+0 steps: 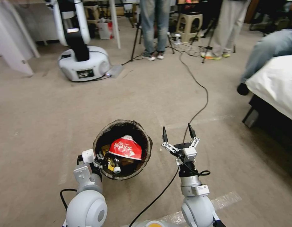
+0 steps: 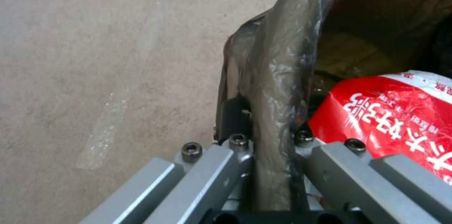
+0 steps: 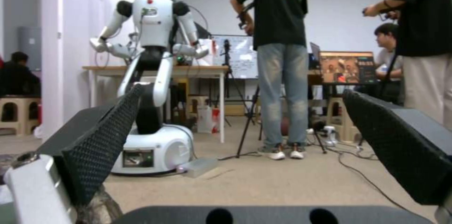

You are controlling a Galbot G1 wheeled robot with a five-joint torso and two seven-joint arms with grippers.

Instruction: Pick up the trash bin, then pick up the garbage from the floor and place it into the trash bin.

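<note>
The left gripper (image 1: 100, 159) clamps the bag-lined round plastic trash bin (image 1: 142, 157), which holds a red-and-white snack packet (image 1: 126, 147); the right gripper (image 1: 179, 134) hovers beside, fingers wide, empty.

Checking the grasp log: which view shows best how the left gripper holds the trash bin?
Left wrist view: the left gripper is clamped on the liner-covered rim of the trash bin, one finger on each side. Head view shows the same grip from above, partly hidden by the wrist. Right wrist view faces the room.

Head camera down over carpet (image 1: 51, 126); left wrist camera close, sharing it; right wrist camera out across the room.
</note>
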